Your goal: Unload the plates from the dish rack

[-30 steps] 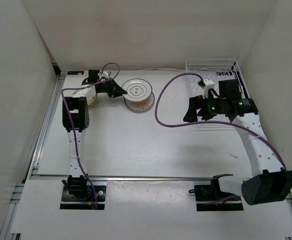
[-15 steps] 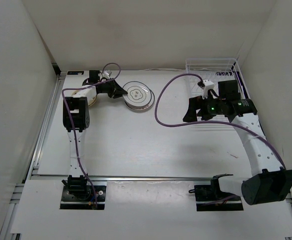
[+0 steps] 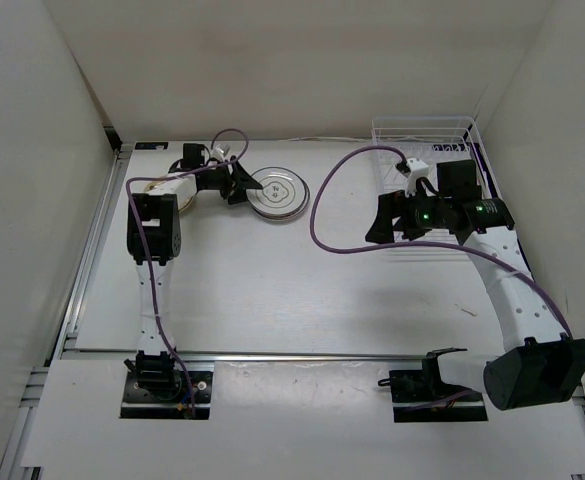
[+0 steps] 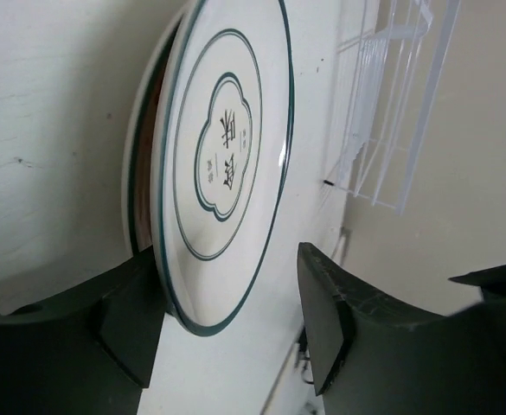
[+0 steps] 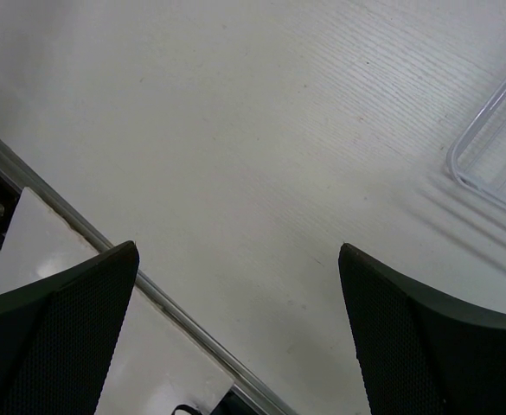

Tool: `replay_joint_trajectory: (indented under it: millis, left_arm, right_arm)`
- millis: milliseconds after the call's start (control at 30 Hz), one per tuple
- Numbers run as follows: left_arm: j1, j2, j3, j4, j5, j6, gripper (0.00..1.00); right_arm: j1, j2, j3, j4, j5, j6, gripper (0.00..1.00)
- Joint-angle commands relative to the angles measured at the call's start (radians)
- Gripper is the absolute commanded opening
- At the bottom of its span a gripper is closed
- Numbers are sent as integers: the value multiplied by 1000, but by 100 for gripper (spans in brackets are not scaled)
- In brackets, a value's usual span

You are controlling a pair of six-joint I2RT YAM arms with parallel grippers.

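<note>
The large white plate (image 3: 278, 192) with grey rings lies face up on another plate at the back left. My left gripper (image 3: 240, 185) is at its left rim and open. In the left wrist view the plate (image 4: 227, 156) rests against the left finger, and the right finger stands apart from it across a gap of table. A stack of small cream plates (image 3: 182, 200) shows partly under the left arm. The white wire dish rack (image 3: 424, 140) stands at the back right. My right gripper (image 3: 382, 222) hangs open over bare table just left of the rack, holding nothing.
White walls close in the table on three sides. A purple cable (image 3: 317, 225) loops from the right arm over the table's middle. A metal rail (image 3: 302, 356) runs along the near edge. The rack's corner (image 5: 495, 164) shows beside the right gripper (image 5: 238, 251).
The large plate was held tilted with the orange-patterned plate beneath it showing. It has dropped onto the other plate, and the left gripper's jaws have spread off it. The right arm has not moved.
</note>
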Motion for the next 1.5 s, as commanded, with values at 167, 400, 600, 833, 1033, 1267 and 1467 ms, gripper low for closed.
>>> replay_joint_trajectory:
  millis: [167, 400, 600, 833, 1033, 1267, 1467]
  left_arm:
    - [-17, -141, -11, -38, -39, 112, 78]
    - [-37, -181, -1, -127, -160, 203, 86]
    - [-57, -213, 9, -159, -214, 252, 89]
    - [-89, -244, 19, -207, -307, 298, 90]
    - [-98, -265, 9, -245, -432, 329, 90]
    - [-127, -293, 9, -288, -578, 358, 92]
    - [-127, -331, -38, -299, -689, 358, 93]
  right_arm:
    - [-3, -61, -40, 53, -44, 27, 99]
    - [-3, -106, -84, 63, -53, 37, 99]
    - [-14, -115, -104, 81, -63, 46, 99]
    - [-14, -134, -104, 90, -63, 55, 99]
    - [-14, -134, -93, 90, -63, 64, 99]
    - [-14, -103, -61, 99, -63, 73, 99]
    - [-14, -103, -52, 99, -63, 83, 99]
